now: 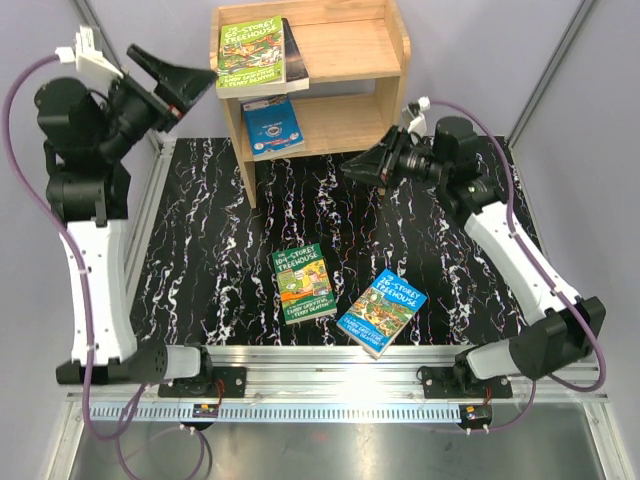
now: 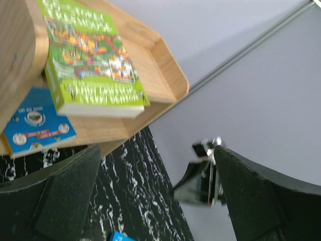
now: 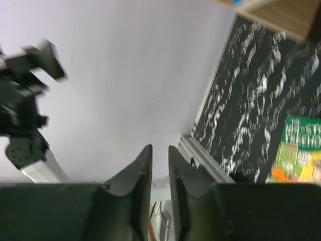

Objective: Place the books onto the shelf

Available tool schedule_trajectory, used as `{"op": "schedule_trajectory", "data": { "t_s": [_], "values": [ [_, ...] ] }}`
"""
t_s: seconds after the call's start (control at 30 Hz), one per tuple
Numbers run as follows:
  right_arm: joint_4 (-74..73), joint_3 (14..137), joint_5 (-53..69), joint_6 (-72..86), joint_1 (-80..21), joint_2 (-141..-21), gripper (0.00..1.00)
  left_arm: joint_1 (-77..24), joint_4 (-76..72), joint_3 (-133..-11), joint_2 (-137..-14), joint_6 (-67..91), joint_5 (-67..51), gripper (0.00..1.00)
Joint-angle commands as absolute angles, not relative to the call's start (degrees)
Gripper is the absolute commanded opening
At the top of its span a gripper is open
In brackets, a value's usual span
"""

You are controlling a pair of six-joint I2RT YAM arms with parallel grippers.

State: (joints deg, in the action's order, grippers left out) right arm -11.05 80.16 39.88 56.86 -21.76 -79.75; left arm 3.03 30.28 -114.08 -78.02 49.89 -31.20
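Paperbacks are split between two places. On the shelf (image 1: 350, 55), a green book (image 1: 250, 55) lies on the top tier partly over a dark book (image 1: 294, 50), and a blue book (image 1: 272, 127) lies on the lower tier. Two more lie flat on the counter (image 1: 200, 250), near its front edge: a green one (image 1: 303, 283) and, just beside it, a blue-green one (image 1: 382, 312).

The left hand (image 1: 192, 100) hangs high by the shelf's left side, spread wide and empty. The right hand (image 1: 355, 168) hovers by the shelf's right foot, its fingers drawn nearly together with a narrow gap and nothing between them.

Both remaining books look light, thin and bendy, with glossy covers likely to slip. Lying flat, they offer no face to pinch. Likely the best hold is across the spine edge, where the pages are stiffest, after tipping or sliding that edge up.
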Motion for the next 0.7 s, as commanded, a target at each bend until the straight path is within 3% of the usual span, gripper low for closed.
{"op": "schedule_trajectory", "data": {
  "t_s": [0.0,0.07,0.13,0.5,0.67],
  "values": [
    [-8.9,92.9,39.1,55.8,-21.8,-84.3,0.23,2.5,28.8,-103.0,-72.0,47.1,-33.0,0.99],
    [-9.2,98.1,39.0,55.6,-21.8,-89.7,0.07,2.3,28.7,-97.4,-66.7,47.4,-32.8,0.99],
    [-10.1,106.1,38.8,55.8,-21.7,-95.9,0.01,1.9,28.9,-90.1,-63.6,47.4,-32.9,0.99],
    [-14.8,148.9,32.0,58.9,-21.6,-123.8,0.0,1.1,46.5,-77.5,-45.9,42.5,-29.3,0.99],
    [-11.2,149.9,25.9,60.6,-21.5,-126.9,0.0,1.2,54.7,-78.9,-42.2,40.4,-28.0,0.99]
  ]
}}
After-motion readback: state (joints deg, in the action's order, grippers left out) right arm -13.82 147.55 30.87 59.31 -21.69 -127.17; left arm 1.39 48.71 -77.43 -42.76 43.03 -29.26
